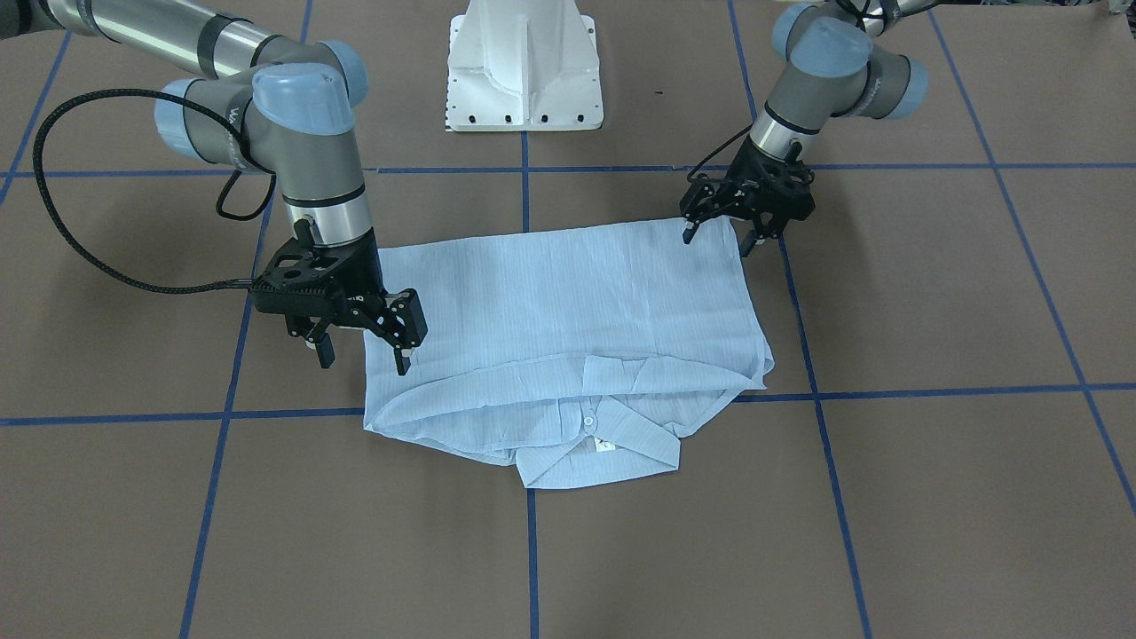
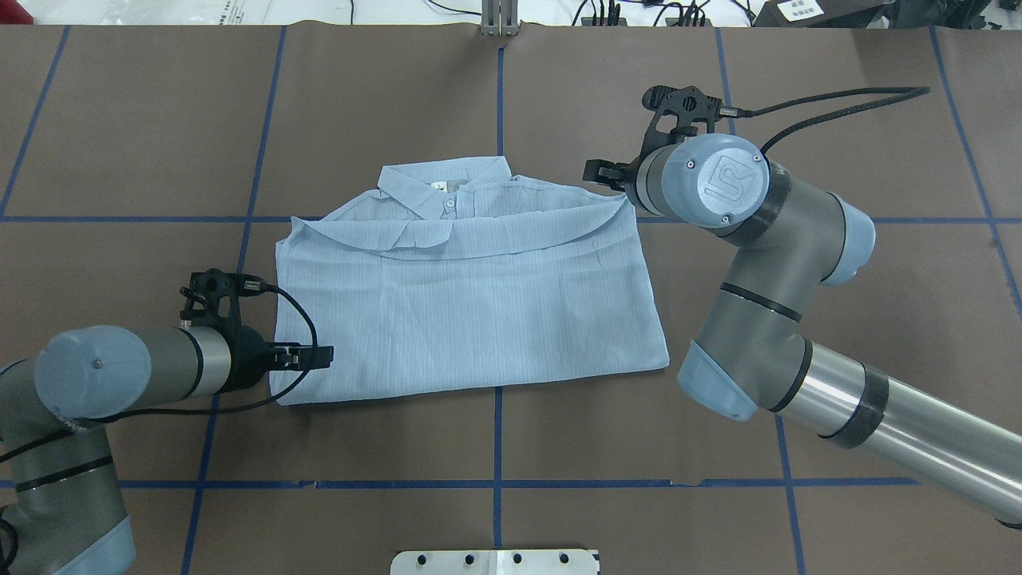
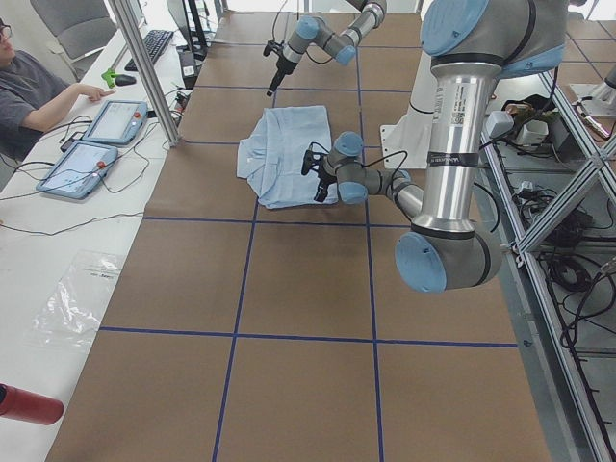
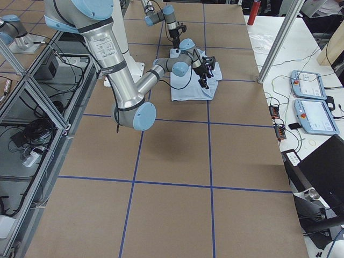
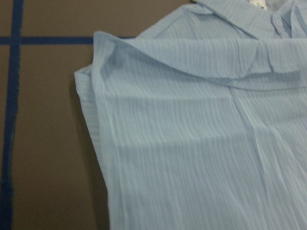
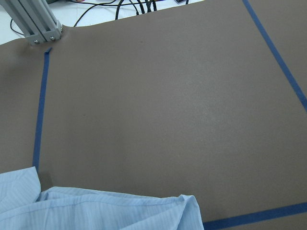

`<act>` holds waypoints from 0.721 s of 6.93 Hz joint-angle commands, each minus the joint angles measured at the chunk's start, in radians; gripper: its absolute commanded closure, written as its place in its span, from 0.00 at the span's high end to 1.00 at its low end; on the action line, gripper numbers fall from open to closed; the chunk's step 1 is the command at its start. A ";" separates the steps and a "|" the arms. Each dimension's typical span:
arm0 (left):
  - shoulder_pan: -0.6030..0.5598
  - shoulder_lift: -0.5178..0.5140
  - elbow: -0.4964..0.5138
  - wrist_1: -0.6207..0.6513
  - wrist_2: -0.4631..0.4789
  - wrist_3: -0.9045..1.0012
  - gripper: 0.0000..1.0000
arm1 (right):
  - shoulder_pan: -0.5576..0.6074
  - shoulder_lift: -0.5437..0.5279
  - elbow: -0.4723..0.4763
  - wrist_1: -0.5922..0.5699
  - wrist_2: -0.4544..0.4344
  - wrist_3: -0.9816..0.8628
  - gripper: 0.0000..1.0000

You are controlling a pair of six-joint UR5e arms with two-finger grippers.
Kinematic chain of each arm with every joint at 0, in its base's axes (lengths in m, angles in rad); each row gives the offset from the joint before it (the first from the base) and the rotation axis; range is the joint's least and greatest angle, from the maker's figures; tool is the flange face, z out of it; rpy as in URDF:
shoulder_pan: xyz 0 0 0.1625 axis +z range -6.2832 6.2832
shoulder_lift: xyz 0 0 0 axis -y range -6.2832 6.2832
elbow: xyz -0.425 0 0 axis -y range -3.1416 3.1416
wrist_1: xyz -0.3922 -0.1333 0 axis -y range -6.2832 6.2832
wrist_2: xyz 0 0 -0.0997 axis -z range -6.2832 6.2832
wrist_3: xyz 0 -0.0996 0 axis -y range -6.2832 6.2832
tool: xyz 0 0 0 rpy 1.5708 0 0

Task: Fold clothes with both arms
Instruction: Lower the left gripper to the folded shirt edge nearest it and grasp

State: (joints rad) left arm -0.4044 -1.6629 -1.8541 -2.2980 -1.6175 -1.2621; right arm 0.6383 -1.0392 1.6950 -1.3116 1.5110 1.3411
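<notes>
The pale-blue striped shirt (image 1: 568, 311) lies folded into a rectangle on the brown table, its collar (image 1: 596, 448) and white buttons on the side away from the robot. My left gripper (image 1: 719, 238) stands open, its fingers either side of the shirt's near corner on my left. My right gripper (image 1: 365, 359) is open too and hovers well above the shirt's edge on my right, near the collar end. From overhead the shirt (image 2: 467, 299) has the left gripper (image 2: 307, 358) at its near left corner and the right gripper (image 2: 608, 172) at its far right corner. The wrist views show cloth and bare table.
The white pedestal (image 1: 525, 67) stands at the robot's side of the table. Blue tape lines (image 1: 532, 550) cross the brown surface. An aluminium post (image 6: 36, 24) and cables are at the far edge. A person (image 3: 29, 82) sits at a side desk with tablets.
</notes>
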 commanded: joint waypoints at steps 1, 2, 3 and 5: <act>0.044 0.021 -0.010 0.005 0.037 -0.039 0.89 | 0.000 0.001 0.000 0.000 0.000 0.000 1.00; 0.044 0.058 -0.042 0.015 0.036 -0.037 0.89 | 0.000 0.001 0.000 0.000 0.000 0.001 1.00; 0.044 0.064 -0.069 0.079 0.034 -0.037 0.89 | -0.002 0.001 0.000 0.000 -0.002 0.001 1.00; 0.050 0.052 -0.082 0.141 0.033 -0.039 0.89 | -0.003 0.001 -0.001 0.000 -0.002 0.001 1.00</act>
State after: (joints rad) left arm -0.3577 -1.6083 -1.9291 -2.1824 -1.5840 -1.2996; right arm 0.6363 -1.0385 1.6942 -1.3115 1.5096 1.3422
